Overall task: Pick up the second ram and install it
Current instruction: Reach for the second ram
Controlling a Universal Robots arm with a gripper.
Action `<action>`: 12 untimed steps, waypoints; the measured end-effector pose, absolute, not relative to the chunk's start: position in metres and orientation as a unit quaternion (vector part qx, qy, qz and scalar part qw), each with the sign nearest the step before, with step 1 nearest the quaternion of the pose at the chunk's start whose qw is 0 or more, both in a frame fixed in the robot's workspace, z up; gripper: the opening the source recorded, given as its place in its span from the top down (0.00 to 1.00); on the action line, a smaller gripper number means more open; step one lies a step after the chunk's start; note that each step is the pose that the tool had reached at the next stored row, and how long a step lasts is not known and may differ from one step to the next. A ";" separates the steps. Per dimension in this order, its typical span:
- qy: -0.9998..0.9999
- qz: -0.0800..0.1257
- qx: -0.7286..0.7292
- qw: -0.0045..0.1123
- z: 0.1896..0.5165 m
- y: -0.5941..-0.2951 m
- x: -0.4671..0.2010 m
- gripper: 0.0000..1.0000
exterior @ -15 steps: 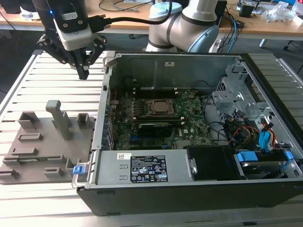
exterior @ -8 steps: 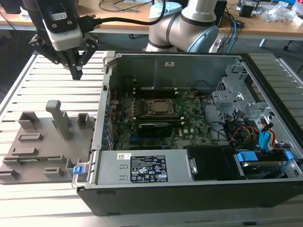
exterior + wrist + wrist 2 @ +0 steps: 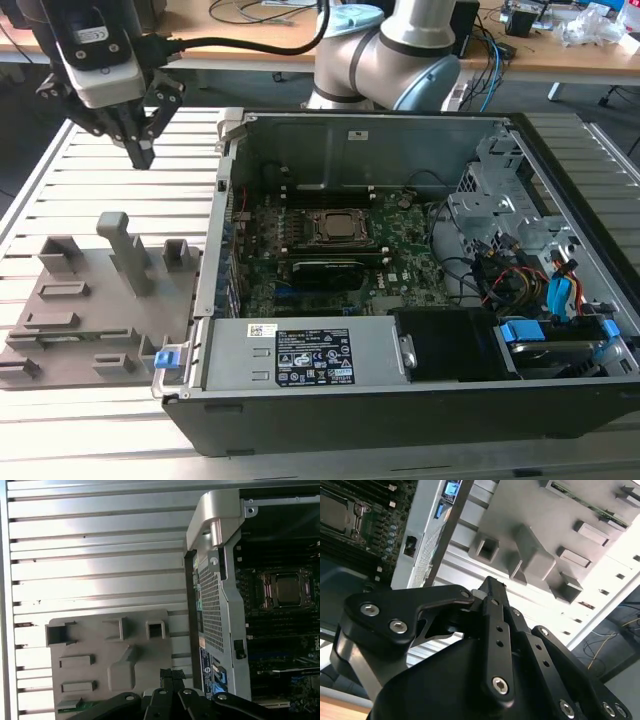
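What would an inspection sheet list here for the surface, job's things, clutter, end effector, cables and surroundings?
Surface: slatted metal table carrying a grey parts tray and an open computer case.
Job's things: green ram stick lying in a tray slot; motherboard exposed inside the case.
Clutter: nothing seen.
End effector: shut, holding nothing, raised above the table near the tray.
Cables: black cable running from the end effector toward the arm; red and blue wires inside the case.
Surroundings: wooden desk behind, with loose wires on it.
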State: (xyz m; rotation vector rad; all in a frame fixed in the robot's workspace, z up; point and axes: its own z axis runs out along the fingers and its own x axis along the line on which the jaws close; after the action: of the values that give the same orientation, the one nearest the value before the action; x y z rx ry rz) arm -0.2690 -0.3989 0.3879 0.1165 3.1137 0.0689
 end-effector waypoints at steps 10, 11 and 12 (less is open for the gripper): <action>0.999 0.022 0.037 0.012 0.387 -0.399 -0.306 0.89; 0.999 0.022 0.037 0.012 0.386 -0.399 -0.309 0.89; 0.999 0.022 0.037 0.012 0.386 -0.399 -0.312 0.89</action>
State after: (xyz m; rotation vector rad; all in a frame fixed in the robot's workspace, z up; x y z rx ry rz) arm -0.3121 -0.3989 0.3863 0.1165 3.1137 0.0688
